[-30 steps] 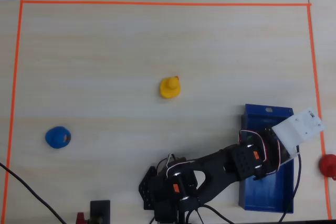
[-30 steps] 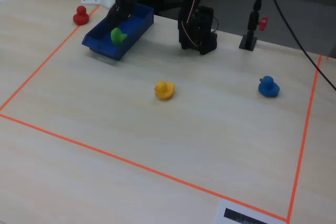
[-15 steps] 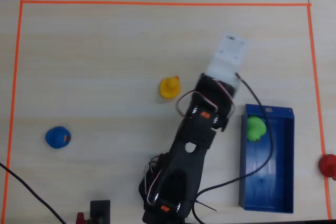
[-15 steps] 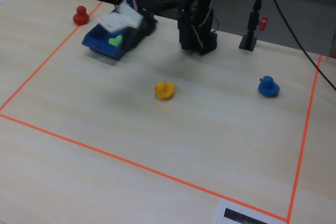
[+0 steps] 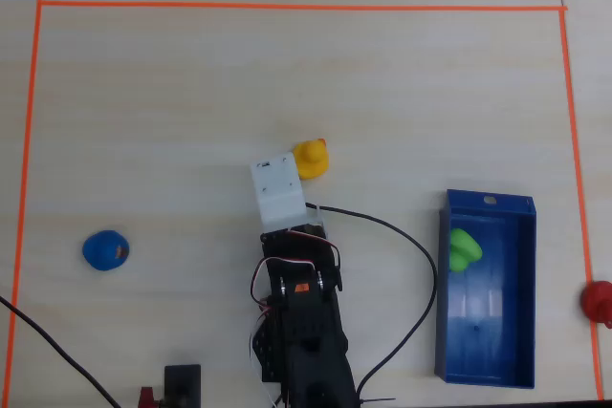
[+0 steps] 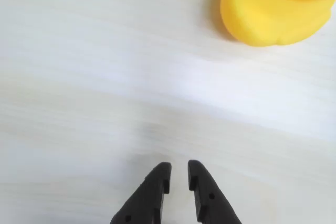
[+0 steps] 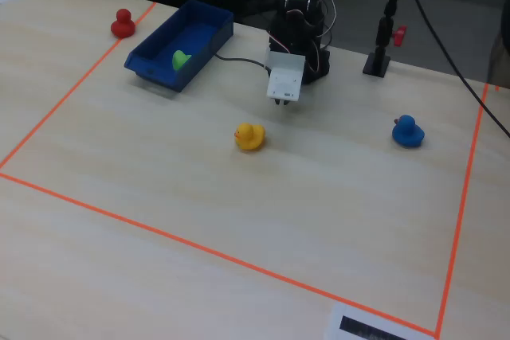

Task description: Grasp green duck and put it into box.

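The green duck (image 5: 465, 247) lies inside the blue box (image 5: 488, 332), near its far end in the overhead view; in the fixed view the green duck (image 7: 181, 60) rests on the floor of the box (image 7: 159, 73). My gripper (image 6: 178, 167) is far from both, hanging low over bare table in front of the arm's base. Its jaws are shut with only a thin slit and hold nothing. From above, the white wrist block (image 5: 277, 192) hides the fingers. In the fixed view the gripper (image 7: 280, 103) points down at the table.
A yellow duck (image 5: 309, 158) sits just beyond the gripper, filling the wrist view's top right as the yellow duck (image 6: 273, 9). A blue duck (image 5: 104, 249) is at the left, a red duck (image 5: 598, 300) outside the orange tape (image 5: 287, 6). A black stand (image 7: 379, 61) flanks the base.
The arm swung away from the box toward the table's middle and drew back near its base. The green duck stayed behind in the box, released.
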Available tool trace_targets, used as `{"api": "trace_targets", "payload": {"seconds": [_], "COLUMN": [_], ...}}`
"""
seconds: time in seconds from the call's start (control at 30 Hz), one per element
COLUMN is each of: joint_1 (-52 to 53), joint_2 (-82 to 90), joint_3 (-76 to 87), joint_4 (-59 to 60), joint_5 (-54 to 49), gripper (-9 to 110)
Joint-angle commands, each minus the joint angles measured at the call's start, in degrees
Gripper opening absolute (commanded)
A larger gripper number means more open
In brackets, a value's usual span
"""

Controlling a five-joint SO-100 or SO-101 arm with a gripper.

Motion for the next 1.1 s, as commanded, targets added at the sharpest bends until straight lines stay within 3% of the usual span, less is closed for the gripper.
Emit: {"api": "trace_targets", "payload": {"seconds": [0.0,1.07], "joint_1": [1.5,2.5], "joint_2": [0.7,2.4], "joint_3": [1.1,6.9], "joint_4": [-0.5,1.5], "joint_5": [-1.3,0.5], "gripper": [0,1]}}
